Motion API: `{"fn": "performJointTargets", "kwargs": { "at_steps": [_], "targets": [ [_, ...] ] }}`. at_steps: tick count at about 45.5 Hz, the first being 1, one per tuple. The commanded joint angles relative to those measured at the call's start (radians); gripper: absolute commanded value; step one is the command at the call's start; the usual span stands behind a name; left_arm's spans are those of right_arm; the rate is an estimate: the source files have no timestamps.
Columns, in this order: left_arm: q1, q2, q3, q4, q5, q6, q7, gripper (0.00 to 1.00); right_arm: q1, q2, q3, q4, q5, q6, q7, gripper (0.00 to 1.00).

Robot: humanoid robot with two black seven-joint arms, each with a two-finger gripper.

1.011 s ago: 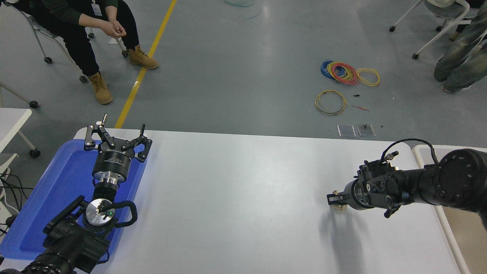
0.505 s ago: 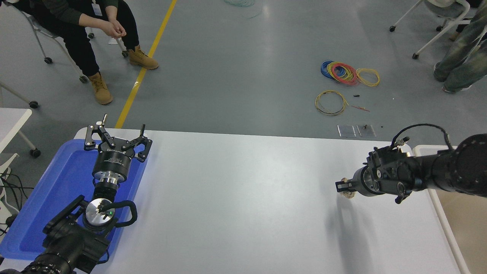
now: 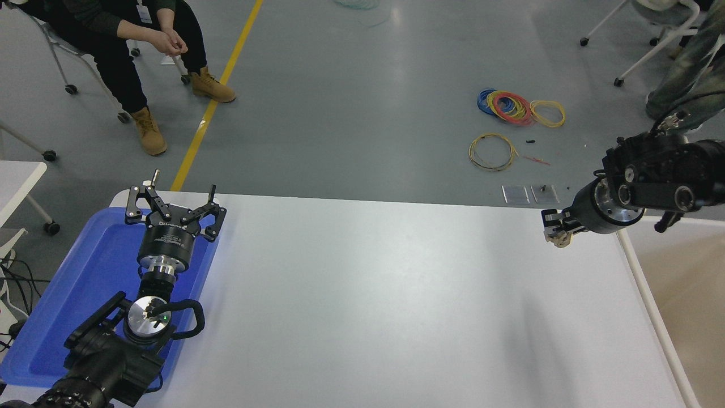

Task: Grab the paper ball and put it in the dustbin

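Observation:
My right gripper (image 3: 555, 229) is shut on the paper ball (image 3: 561, 241), a small tan crumpled wad that peeks out below the fingers. It is held high above the table's far right corner. The dustbin (image 3: 651, 314) stands just right of the table, with its white rim and beige inside running down the picture's right edge. The gripper is left of the bin's rim. My left gripper (image 3: 173, 198) is open and parked over the blue tray at the lower left.
A flat blue tray (image 3: 73, 283) lies at the table's left end. A person sits on a chair at the far left (image 3: 113, 34). Another person's legs (image 3: 685, 73) and coils of coloured wire (image 3: 512, 107) are on the floor beyond.
My right gripper has risen off the table with the paper ball and moved up and to the right, toward the dustbin. The left arm has not moved.

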Motion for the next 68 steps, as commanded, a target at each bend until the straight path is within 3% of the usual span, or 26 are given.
{"fn": "performJointTargets", "kwargs": {
  "at_steps": [1, 22, 52, 68],
  "targets": [
    [0.0, 0.0, 0.0, 0.0, 0.0, 0.001, 0.0, 1.0, 0.192, -0.059, -0.059, 0.096, -0.002, 0.081, 0.0, 0.0],
    [0.0, 0.0, 0.0, 0.0, 0.0, -0.001, 0.0, 1.0, 0.344, -0.079, -0.088, 0.133, -0.003, 0.167, 0.0, 0.0],
    [0.0, 0.0, 0.0, 0.0, 0.0, -0.001, 0.0, 1.0, 0.323, -0.081, -0.087, 0.129, -0.021, 0.165, -0.002, 0.0],
    [0.0, -0.001, 0.0, 0.0, 0.0, -0.001, 0.001, 1.0, 0.093, -0.124, -0.167, -0.138, -0.038, 0.055, -0.005, 0.0]
  ]
}}
